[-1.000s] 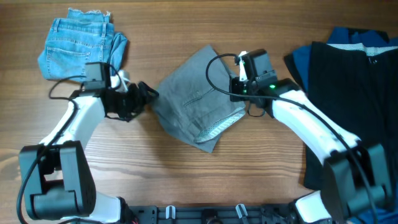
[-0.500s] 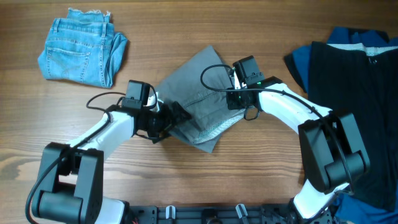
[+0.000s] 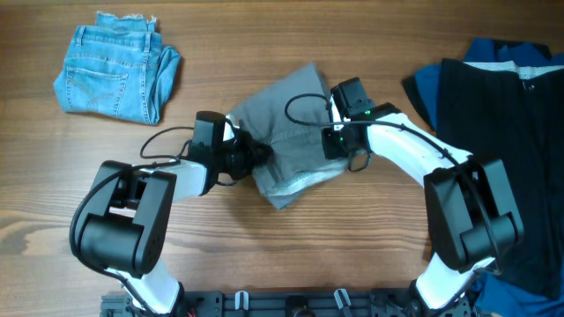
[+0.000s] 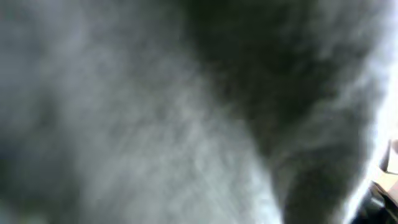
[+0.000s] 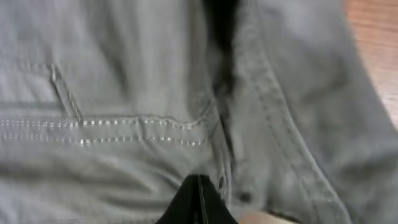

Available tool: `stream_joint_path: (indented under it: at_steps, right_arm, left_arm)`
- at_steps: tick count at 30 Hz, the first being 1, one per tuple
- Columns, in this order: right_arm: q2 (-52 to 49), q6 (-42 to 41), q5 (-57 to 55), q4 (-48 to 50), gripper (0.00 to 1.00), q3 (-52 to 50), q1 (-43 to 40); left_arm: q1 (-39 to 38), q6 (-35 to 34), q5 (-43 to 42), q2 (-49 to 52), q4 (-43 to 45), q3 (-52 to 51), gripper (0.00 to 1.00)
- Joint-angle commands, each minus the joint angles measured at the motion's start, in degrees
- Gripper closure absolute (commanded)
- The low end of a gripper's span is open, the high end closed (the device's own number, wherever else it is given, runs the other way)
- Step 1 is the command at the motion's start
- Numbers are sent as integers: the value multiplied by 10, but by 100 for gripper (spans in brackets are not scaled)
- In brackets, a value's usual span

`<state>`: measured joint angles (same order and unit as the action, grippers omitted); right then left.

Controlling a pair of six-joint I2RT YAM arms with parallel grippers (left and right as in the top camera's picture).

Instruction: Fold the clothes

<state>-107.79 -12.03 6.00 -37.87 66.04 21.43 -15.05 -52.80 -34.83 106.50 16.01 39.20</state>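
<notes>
We see one pair of grey shorts (image 3: 293,160) lying in the middle of the wooden table (image 3: 264,264). They are plain and mid-grey. They do not lie flat. They are folded into a rough rectangle that sits crooked on the table. One corner points up to the far side and one corner points down to the near side. Along the lower right edge we see a paler strip, the inside of the waistband (image 3: 306,183). The left side looks rumpled. Up close in the right wrist view we see rows of small pale stitches (image 5: 124,124) running across the cloth, a thick seam (image 5: 273,118) going down on a slant, and a dark fold (image 5: 217,37) between two layers. In the left wrist view the cloth is only a grey blur.
</notes>
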Motion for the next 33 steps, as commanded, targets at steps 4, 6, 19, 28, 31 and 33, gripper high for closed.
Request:
stream_joint_path:
  at_steps: [4,6,19,28,31,33]
  right_arm:
    - [76,72,22,-138,96,114,-15]
    - [111,77,15,-130,93,136,-15]
    - [172,89,2,-15,83,140,-16]
    - [172,57,0,-19,82,140,-16]
    - [172,55,0,-17,83,140,-16]
    - [172,43,0,-17,83,140,-16]
  left_arm:
    - [48,106,-39,-79,-123,11,96]
    - [93,106,-81,-148,-130,40,96]
    - [345,90,35,-123,168,206,96]
    - [419,46,17,80,252,295,96]
    - [427,9,-31,75,308,323,96]
    - [406,-39,-62,75,330,372,96]
